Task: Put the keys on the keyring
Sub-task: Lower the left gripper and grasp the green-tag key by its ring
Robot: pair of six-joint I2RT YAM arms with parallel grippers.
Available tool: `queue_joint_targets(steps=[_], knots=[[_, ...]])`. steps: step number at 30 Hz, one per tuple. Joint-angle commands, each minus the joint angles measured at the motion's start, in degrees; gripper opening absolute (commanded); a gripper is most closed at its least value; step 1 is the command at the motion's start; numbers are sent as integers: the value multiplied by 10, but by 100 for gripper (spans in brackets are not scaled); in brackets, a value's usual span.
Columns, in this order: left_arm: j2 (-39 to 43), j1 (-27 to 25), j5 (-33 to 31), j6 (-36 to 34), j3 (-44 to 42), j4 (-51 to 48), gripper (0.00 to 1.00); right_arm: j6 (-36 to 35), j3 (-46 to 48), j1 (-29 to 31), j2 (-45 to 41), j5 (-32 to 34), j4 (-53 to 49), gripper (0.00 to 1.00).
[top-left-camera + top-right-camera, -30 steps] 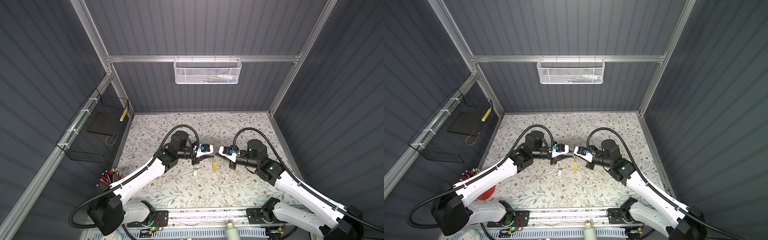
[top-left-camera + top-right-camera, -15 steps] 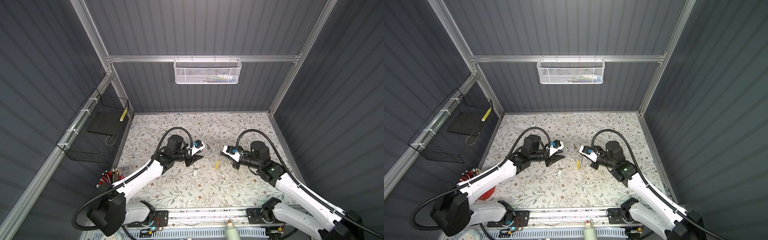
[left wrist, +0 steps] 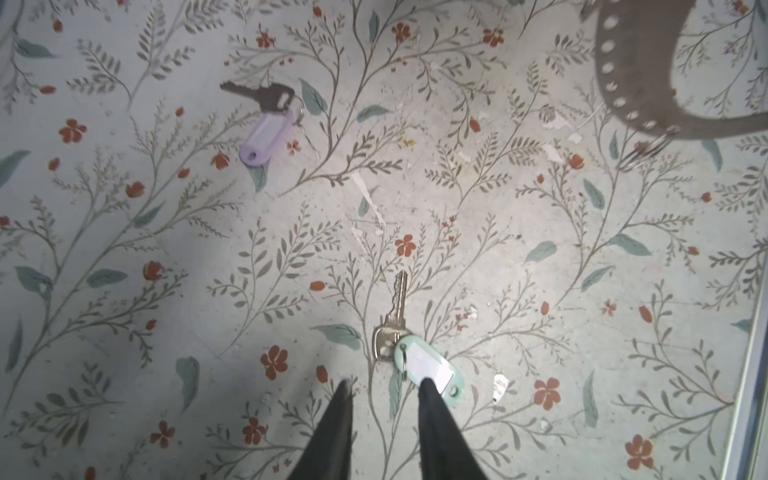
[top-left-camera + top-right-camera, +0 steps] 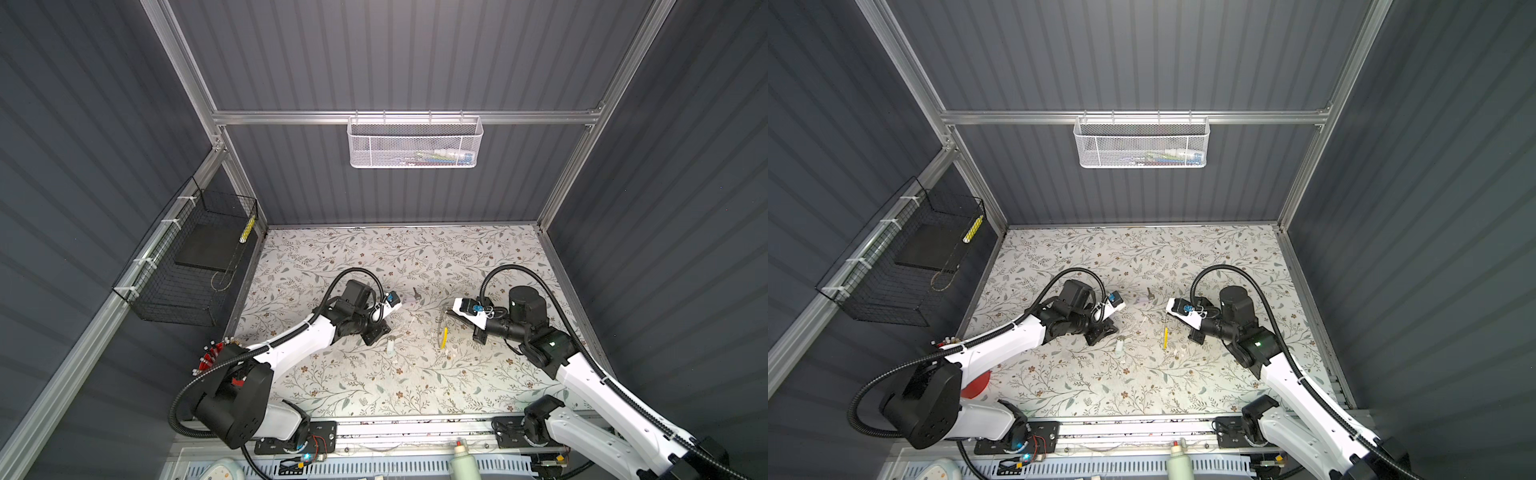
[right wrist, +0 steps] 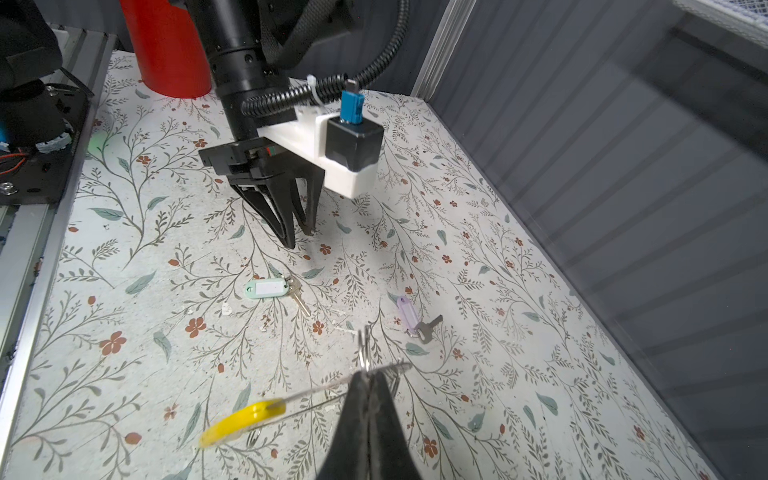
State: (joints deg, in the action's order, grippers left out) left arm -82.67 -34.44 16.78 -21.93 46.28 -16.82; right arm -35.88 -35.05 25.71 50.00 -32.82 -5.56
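Two keys lie on the floral table. One has a mint-green tag (image 3: 430,368) (image 5: 266,288) (image 4: 390,345). The other, dark-headed, has a purple tag (image 3: 266,133) (image 5: 407,313) (image 4: 1148,295). My left gripper (image 3: 384,384) (image 5: 300,239) (image 4: 380,332) points down beside the green-tagged key, open with nothing between its fingers. One fingertip (image 3: 426,384) overlaps the green tag in the left wrist view. My right gripper (image 5: 368,374) (image 4: 446,312) is shut on the keyring (image 5: 365,353), a thin metal loop whose yellow segment (image 5: 243,419) (image 4: 1165,336) hangs below it.
A red cup (image 5: 166,45) (image 4: 978,384) stands at the front left beside the left arm. A black wire basket (image 4: 191,266) hangs on the left wall and a white mesh basket (image 4: 415,143) on the back wall. Grey walls close in the table.
The two grippers, nearly touching at mid-table a second ago, have drawn apart. The left one swung down over the green-tagged key. The right one pulled back to the right with the keyring.
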Motion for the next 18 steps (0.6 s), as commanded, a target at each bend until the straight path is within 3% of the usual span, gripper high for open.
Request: queue_joint_targets(steps=[1,18], knots=[[-34,2,-2,-12,18,-62,27,-11,8,-4,-4,-25,-11,0],[-107,2,17,-35,54,-68,22,-12,20,-6,-2,-27,-13,0]])
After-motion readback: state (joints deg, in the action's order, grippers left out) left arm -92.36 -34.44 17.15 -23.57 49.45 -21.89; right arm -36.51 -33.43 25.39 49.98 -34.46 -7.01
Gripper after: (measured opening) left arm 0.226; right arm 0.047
